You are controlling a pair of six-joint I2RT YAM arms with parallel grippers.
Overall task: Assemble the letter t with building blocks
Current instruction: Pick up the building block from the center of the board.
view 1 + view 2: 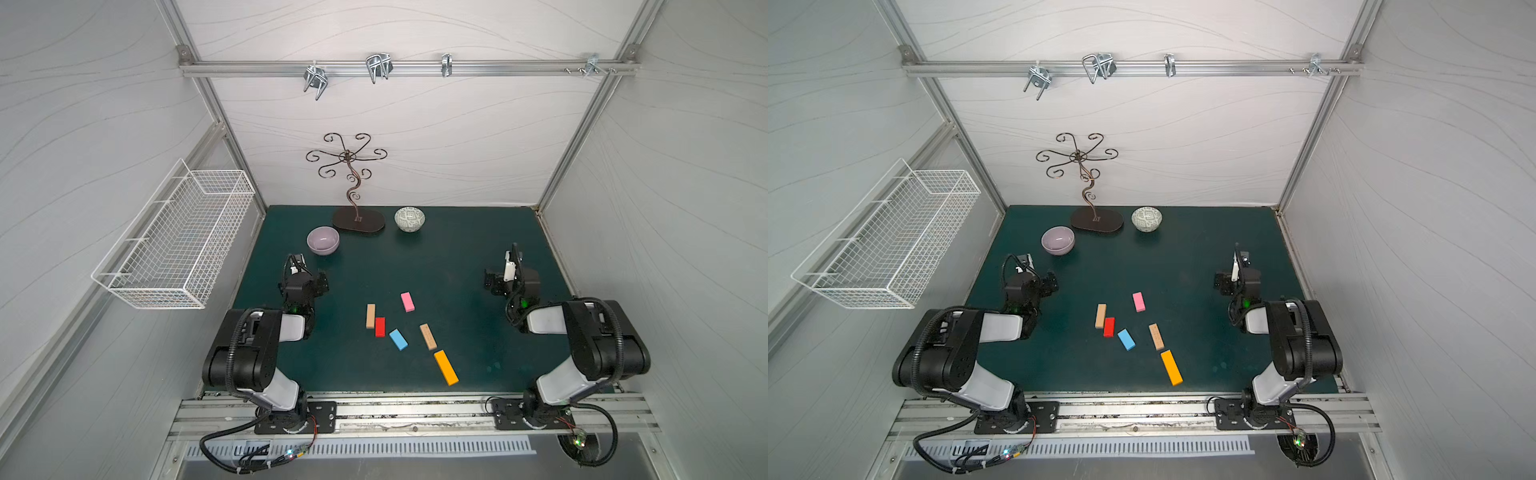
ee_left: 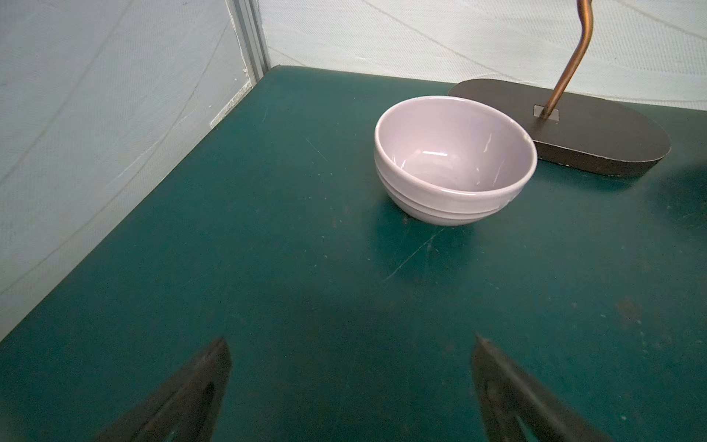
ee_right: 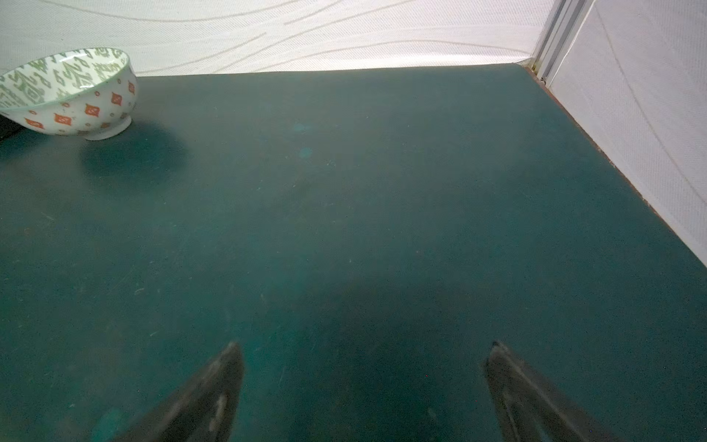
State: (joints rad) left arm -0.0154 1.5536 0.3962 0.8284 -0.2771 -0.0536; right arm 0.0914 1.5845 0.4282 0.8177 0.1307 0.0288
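In both top views six building blocks (image 1: 398, 339) (image 1: 1126, 339) lie scattered on the front half of the desk (image 1: 436, 257) (image 1: 1175, 257), the red block (image 1: 380, 326) touching a tan block (image 1: 370, 316). The left wrist view shows the left jaws wide, a lilac bowl (image 2: 455, 160) ahead; the right wrist view shows the right jaws wide, holding nothing.

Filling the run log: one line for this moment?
building blocks: scattered, unassembled | left end effector: open, empty | right end effector: open, empty
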